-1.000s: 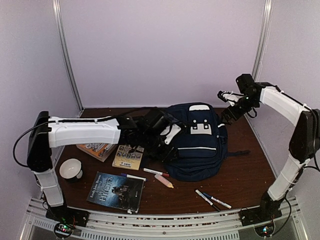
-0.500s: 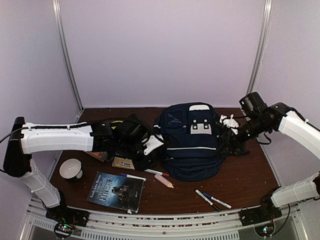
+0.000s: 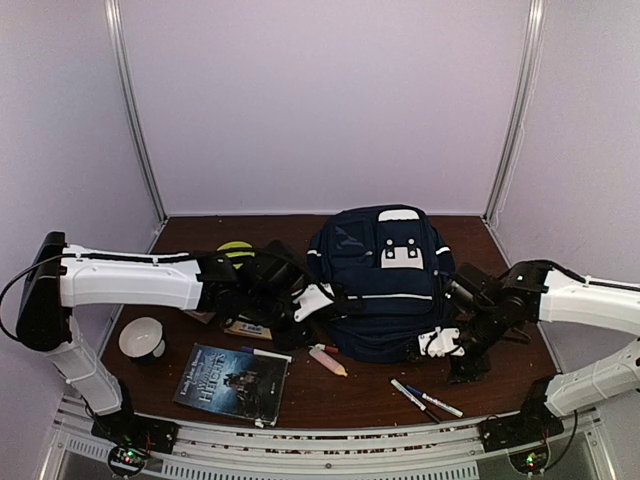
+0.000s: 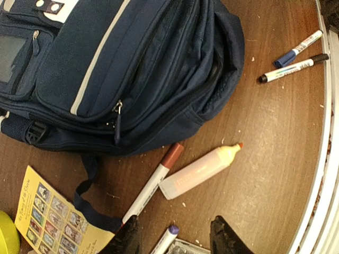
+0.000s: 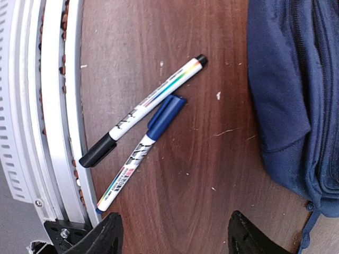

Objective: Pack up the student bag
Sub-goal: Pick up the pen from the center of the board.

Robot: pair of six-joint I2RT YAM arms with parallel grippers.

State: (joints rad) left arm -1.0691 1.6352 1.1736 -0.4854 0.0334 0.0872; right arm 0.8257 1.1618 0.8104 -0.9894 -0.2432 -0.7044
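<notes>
The navy student bag [image 3: 385, 275] lies flat mid-table, front pockets up; it also shows in the left wrist view [image 4: 122, 63] and the right wrist view [image 5: 291, 95]. My left gripper [image 3: 316, 302] hovers at the bag's near-left corner, open and empty [image 4: 175, 241], above a red-capped marker [image 4: 153, 182], an orange highlighter [image 4: 198, 170] and a purple-capped pen [image 4: 168, 237]. My right gripper [image 3: 442, 344] is at the bag's near-right corner, open and empty [image 5: 177, 238], just above the table beside a black-capped pen [image 5: 143, 127] and a blue-capped pen [image 5: 142, 152].
A dark book [image 3: 232, 380], a yellow booklet [image 3: 255, 320], a white cup [image 3: 143, 340] and a yellow-green object [image 3: 235, 249] lie left of the bag. The two pens [image 3: 425, 398] lie near the front rail [image 3: 320, 440].
My right arm has swung down from the back right to the bag's near-right corner, close to the table. My left gripper has shifted slightly left and nearer, over the markers.
</notes>
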